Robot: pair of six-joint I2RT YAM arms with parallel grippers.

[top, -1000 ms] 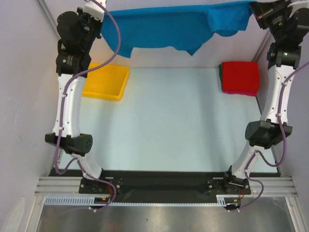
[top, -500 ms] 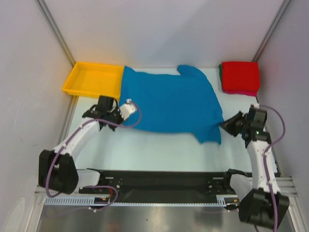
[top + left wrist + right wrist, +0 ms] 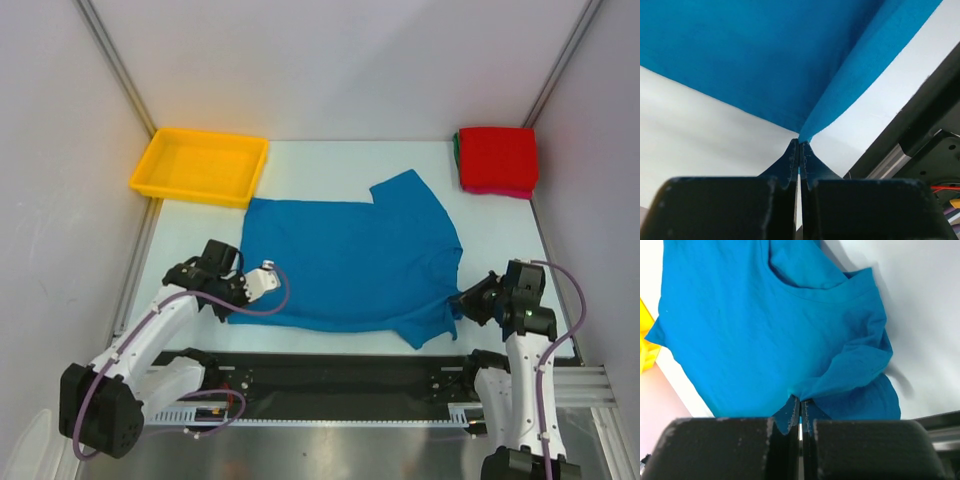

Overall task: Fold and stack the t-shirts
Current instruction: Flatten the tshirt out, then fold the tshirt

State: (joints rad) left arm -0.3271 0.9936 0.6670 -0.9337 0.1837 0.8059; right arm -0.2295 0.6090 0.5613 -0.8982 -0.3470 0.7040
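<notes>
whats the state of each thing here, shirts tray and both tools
blue t-shirt, spread out on the table, bunched at its near right corner
red t-shirt, folded, at the far right
yellow tray, empty
left tool, shut on the blue t-shirt's near left corner
right tool, shut on the blue t-shirt's near right edge

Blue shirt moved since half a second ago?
Yes. The blue t-shirt slid toward the arm bases; its far-left corner now sits by the near corner of the yellow tray.
</notes>
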